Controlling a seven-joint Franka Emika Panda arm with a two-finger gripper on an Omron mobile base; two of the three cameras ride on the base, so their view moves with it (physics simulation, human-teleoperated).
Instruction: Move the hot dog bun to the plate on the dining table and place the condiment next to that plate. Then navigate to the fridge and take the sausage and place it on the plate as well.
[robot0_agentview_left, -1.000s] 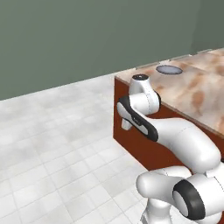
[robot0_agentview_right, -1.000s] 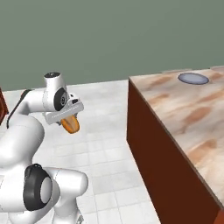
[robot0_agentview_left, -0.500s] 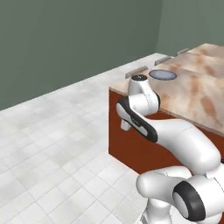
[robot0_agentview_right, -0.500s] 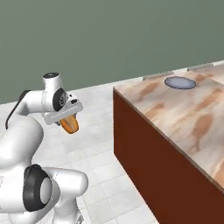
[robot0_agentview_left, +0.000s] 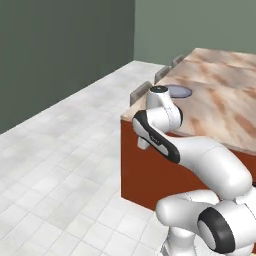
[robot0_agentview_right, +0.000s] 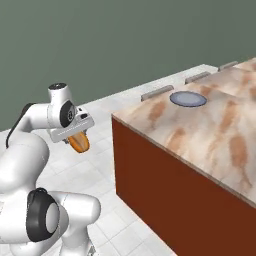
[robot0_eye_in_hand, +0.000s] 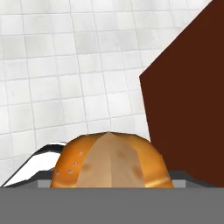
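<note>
Hot dog bun (robot0_agentview_right: 79, 142) pinched between the fingers (robot0_agentview_right: 75, 136), carried in the air above the pale tiled floor (robot0_agentview_left: 65, 165), off to the side of the dining table (robot0_agentview_right: 210, 135) and short of its near corner. Seen from the hand camera as a golden-orange dome (robot0_eye_in_hand: 111, 162) with a paler cut face, speckled on one side, right at the bottom of the frame; fingertips themselves hidden behind it.

Plate (robot0_agentview_right: 188, 98) lying flat on the marble worktop near the far edge, well apart from the bun; also visible past the arm's wrist in the left base view (robot0_agentview_left: 179, 91). Three grey chair backs (robot0_agentview_right: 156, 92) poking up along that far edge, just beyond the plate.

Worktop edge sharp and straight, red-brown wooden side (robot0_eye_in_hand: 188, 100) dropping sheer to the floor, filling the right of the hand camera's frame. Wide open floor between the table corner and the dark green wall (robot0_agentview_left: 60, 45); nothing standing on it.

No labels, brands or writing readable anywhere.
</note>
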